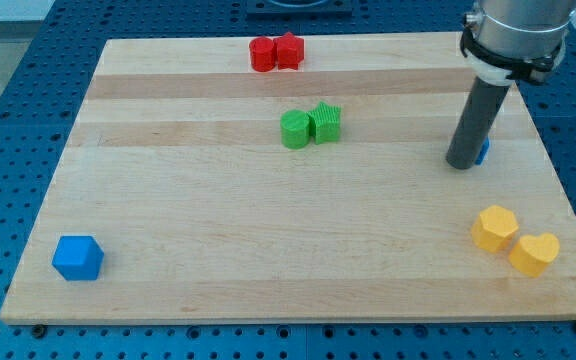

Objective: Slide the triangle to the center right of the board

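Observation:
My tip (461, 163) rests on the board at the view's right, about mid-height. A small blue block (483, 151), mostly hidden behind the rod, peeks out on the tip's right side and touches it; its shape cannot be made out. The rod (478, 115) rises up to the arm at the view's top right.
Two red blocks (275, 52) sit together at the top centre. A green cylinder (294, 130) and green star (326, 122) touch near the middle. A yellow hexagon (494, 227) and yellow heart (534, 253) lie at the bottom right. A blue cube (77, 257) sits bottom left.

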You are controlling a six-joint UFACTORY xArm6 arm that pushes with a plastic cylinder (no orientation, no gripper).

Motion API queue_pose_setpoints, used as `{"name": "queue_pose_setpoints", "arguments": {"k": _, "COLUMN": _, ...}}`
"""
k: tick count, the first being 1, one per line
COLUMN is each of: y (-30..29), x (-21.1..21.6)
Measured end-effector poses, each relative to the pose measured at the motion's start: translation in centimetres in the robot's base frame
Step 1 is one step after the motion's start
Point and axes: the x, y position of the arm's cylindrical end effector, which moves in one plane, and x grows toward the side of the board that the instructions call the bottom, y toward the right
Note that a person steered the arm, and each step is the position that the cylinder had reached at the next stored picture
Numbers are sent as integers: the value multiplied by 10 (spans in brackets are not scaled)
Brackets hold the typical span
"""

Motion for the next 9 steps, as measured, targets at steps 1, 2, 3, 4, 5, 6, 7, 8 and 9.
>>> {"name": "queue_pose_setpoints", "arguments": {"k": 1, "y": 7, "x": 0}}
{"name": "queue_pose_setpoints", "arguments": {"k": 2, "y": 11, "x": -1}}
{"name": "queue_pose_setpoints", "arguments": {"k": 3, "y": 11, "x": -14}}
{"name": "queue_pose_setpoints", "arguments": {"k": 4, "y": 11, "x": -26}}
{"name": "queue_pose_setpoints", "arguments": {"k": 5, "y": 11, "x": -26}}
{"name": "queue_pose_setpoints", "arguments": {"k": 6, "y": 9, "x": -26}}
{"name": "queue_pose_setpoints", "arguments": {"k": 7, "y": -25, "x": -18}}
{"name": "queue_pose_setpoints", "arguments": {"k": 8, "y": -83, "x": 11}}
{"name": "queue_pose_setpoints", "arguments": {"k": 9, "y": -153, "x": 35}}
